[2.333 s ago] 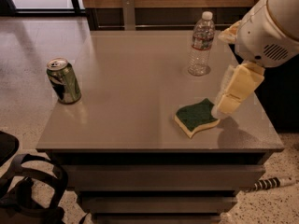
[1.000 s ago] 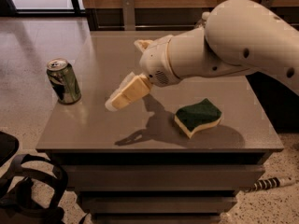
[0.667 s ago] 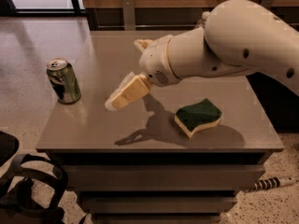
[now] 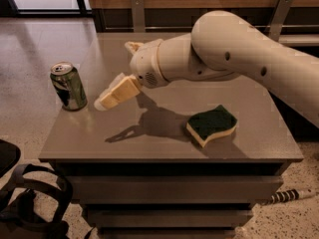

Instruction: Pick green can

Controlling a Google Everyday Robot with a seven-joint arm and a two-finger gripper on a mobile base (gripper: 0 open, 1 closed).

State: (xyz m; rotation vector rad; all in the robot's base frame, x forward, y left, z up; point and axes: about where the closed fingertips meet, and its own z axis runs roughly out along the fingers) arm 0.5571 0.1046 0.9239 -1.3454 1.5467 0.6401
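Moved leftward since earlier, hand (image 4: 103, 103) hovers just beside green can (image 4: 69, 86) on bench (image 4: 75, 139), holding nothing; fully open.

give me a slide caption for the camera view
Robot hand hovers over the table just right of the upright green can, green-and-yellow sponge lying farther right.

Grey table (image 4: 259, 133) with green can (image 4: 68, 85), sponge (image 4: 212, 125); hand (image 4: 100, 104) above

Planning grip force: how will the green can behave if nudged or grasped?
The green can stands upright and tall for its base, so a nudge from the end effector, close beside it, could tip it. Its smooth metal wall looks slippery, perhaps dentable.
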